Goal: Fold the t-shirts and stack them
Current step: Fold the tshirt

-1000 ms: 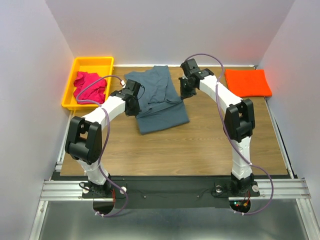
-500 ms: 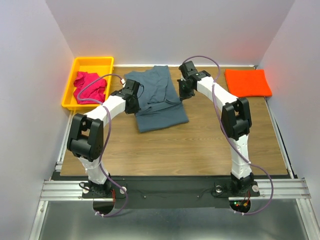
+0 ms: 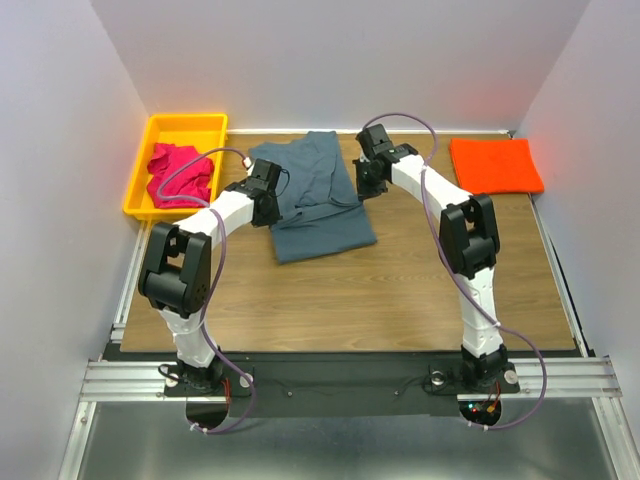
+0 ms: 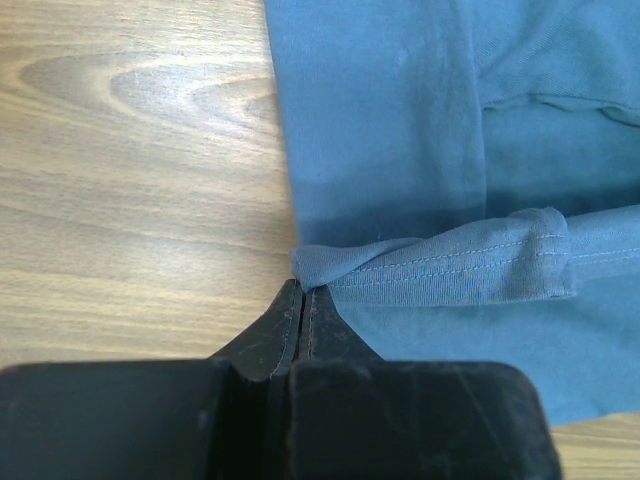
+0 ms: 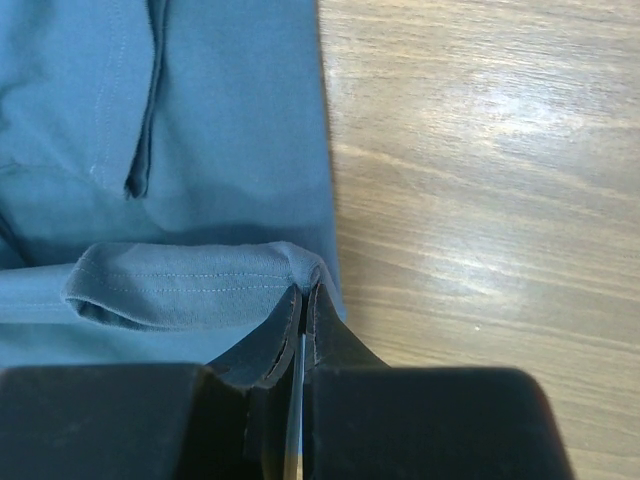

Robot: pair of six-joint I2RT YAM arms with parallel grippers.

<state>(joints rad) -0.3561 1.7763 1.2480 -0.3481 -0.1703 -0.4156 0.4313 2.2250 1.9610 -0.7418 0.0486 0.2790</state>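
The slate grey-blue t-shirt (image 3: 312,195) lies partly folded at the back middle of the table. My left gripper (image 3: 268,198) is shut on its left hem corner (image 4: 330,262), the stitched hem rolled up at the fingertips. My right gripper (image 3: 364,183) is shut on its right hem corner (image 5: 300,262), likewise rolled. The orange t-shirt (image 3: 495,165) lies folded at the back right. The magenta-pink t-shirt (image 3: 180,172) sits crumpled in the bin.
The yellow plastic bin (image 3: 185,127) stands at the back left corner, its rim close to my left arm. White walls close in the back and both sides. Bare wood table (image 3: 400,290) lies in front of the grey-blue shirt.
Both grippers have carried the shirt's hem corners slightly to the left, and both arms have stretched farther back. The shirt's near part has shifted a little.
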